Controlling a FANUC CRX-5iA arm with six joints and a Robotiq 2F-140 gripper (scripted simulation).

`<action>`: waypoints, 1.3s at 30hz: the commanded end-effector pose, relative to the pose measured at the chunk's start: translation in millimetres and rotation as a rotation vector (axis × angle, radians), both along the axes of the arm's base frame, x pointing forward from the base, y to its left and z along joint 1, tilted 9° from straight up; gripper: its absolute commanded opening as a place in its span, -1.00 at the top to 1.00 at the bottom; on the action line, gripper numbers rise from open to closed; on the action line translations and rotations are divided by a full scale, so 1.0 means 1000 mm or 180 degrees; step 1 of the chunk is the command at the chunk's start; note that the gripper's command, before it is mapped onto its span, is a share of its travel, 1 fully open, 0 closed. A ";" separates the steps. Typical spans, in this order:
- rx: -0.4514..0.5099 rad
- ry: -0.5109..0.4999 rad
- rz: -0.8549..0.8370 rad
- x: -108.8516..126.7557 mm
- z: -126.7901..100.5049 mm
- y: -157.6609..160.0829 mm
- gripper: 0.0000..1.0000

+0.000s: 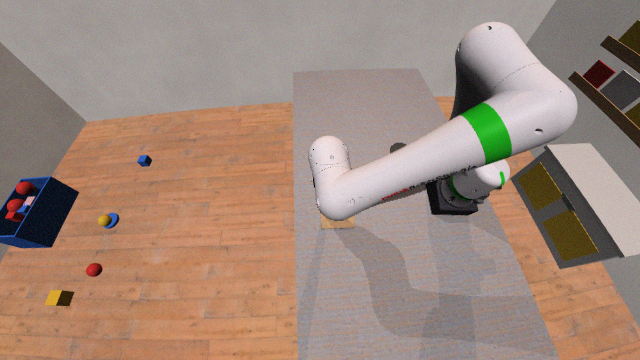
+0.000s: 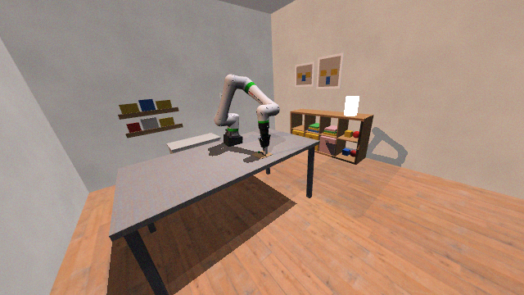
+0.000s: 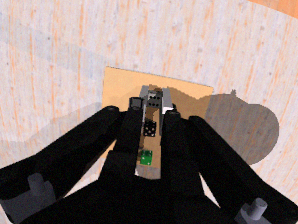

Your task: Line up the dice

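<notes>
The tan mat (image 1: 344, 225) (image 2: 268, 156) (image 3: 125, 82) lies on the table, mostly under the arm in the top view. My gripper (image 2: 266, 152) (image 3: 154, 97) points down, low over the mat's far part, shut on a grey die (image 3: 153, 101) with dark pips, several showing. Whether that die touches the mat is not clear. A black die (image 3: 150, 128) with several white pips and a green die (image 3: 146, 157) lie on the mat, seen between the fingers in the wrist view. The green die is nearer the base, the black one between it and the held die. The green die's pips are too blurred to count.
The grey table (image 1: 350, 310) (image 2: 176, 184) carries the robot's black base (image 1: 452, 202) (image 2: 232, 139). The mat lies near the table's long edge opposite the base. The arm hides the dice in the top view. Toys and a blue bin (image 1: 55, 210) are on the floor, away from the table.
</notes>
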State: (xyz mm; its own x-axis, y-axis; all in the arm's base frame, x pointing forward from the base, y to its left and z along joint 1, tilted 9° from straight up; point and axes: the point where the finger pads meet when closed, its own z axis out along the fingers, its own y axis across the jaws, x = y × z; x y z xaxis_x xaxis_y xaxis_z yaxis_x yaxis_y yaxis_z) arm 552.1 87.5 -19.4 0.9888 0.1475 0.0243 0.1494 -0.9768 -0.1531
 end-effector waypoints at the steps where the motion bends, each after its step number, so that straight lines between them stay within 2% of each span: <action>1: 0.0000 -0.0002 0.0000 0.001 -0.008 0.001 0.87; 39: 0.0000 -0.0002 0.0000 0.001 -0.012 0.002 0.87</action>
